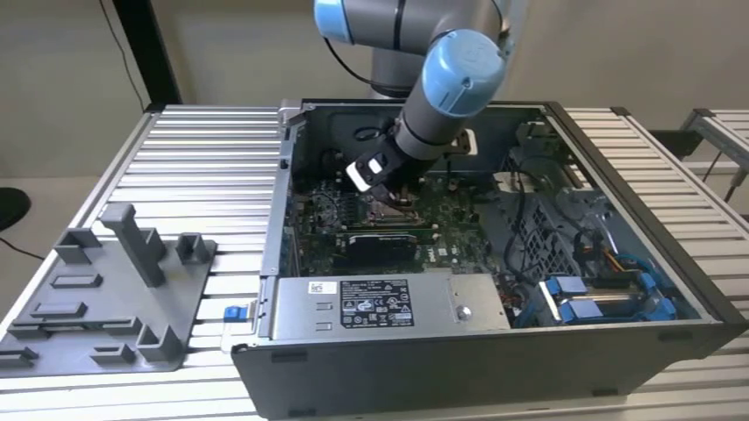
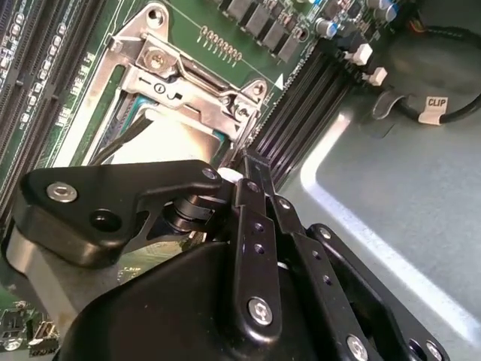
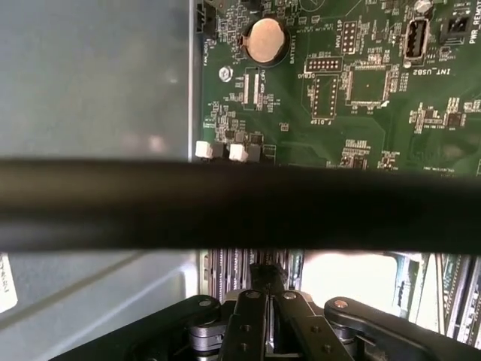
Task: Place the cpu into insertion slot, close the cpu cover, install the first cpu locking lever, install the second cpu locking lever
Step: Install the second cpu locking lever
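In the second wrist view the black gripper [image 2: 244,169], fingers pressed together, hovered just beside the thin silvery metal cpu cover [image 2: 188,79] closed over the silvery-grey square cpu [image 2: 169,143], while the exterior view placed it mid green circuit board [image 1: 451,230].

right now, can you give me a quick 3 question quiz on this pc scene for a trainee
1. True or false: the tool is down inside the open computer case, above the motherboard.
2. In the second wrist view, what lies under the silvery cpu cover? A) a fan B) the cpu C) a cable
3. In the exterior view, what stands on the table beside the case, on that view's left?

Key
1. True
2. B
3. A grey fixture tray with upright posts
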